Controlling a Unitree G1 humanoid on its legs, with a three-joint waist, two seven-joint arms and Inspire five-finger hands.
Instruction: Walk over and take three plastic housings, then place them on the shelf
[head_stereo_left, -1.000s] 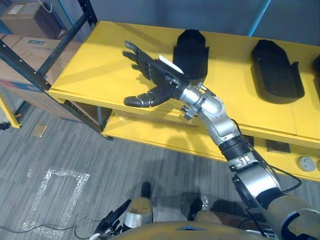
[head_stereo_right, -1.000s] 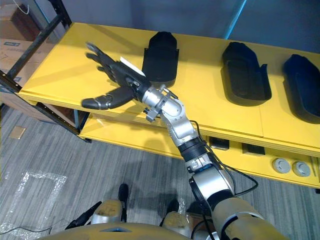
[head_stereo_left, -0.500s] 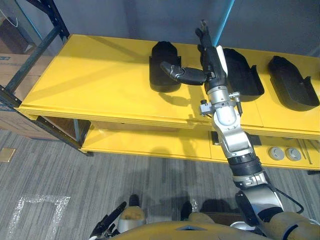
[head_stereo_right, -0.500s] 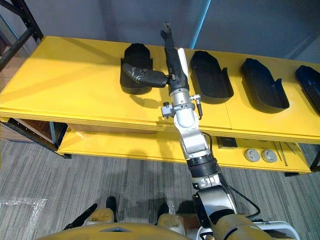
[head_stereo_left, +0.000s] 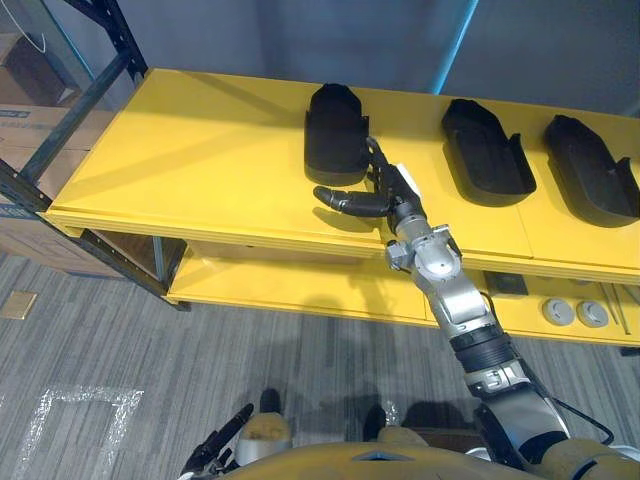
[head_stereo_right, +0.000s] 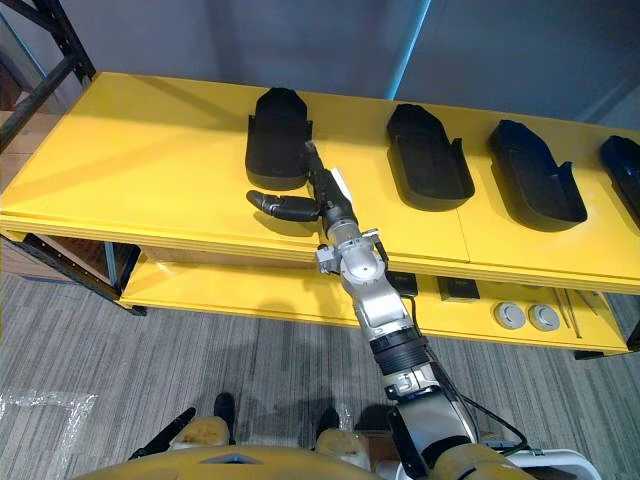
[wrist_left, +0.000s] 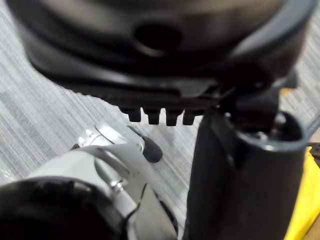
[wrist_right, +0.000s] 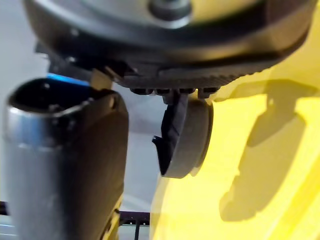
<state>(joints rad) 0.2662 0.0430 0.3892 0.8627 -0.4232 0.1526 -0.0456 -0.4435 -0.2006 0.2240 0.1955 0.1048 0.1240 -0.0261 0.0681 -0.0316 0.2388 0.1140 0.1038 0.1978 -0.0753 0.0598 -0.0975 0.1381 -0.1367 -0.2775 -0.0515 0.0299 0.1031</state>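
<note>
The right hand (head_stereo_left: 385, 192) has come down from its raised pose between the first two housings. It now sits low over the yellow shelf (head_stereo_left: 190, 150), at the near right corner of the leftmost housing (head_stereo_left: 335, 135). Low at the left, the left hand (head_stereo_left: 220, 448) hangs above the grey floor (head_stereo_left: 100, 340). The leftmost housing is a black, shoe-shaped shell with a rounded far end, lying flat on the shelf. The right hand's fingers (head_stereo_left: 373, 160) stretch straight along its right edge, and the thumb (head_stereo_left: 340, 198) is spread wide across its near end. Nothing is gripped, and whether they touch the housing cannot be told. Further right, the second housing (head_stereo_left: 483, 150) and the third housing (head_stereo_left: 590, 170) lie apart in a row, open sides up.
</note>
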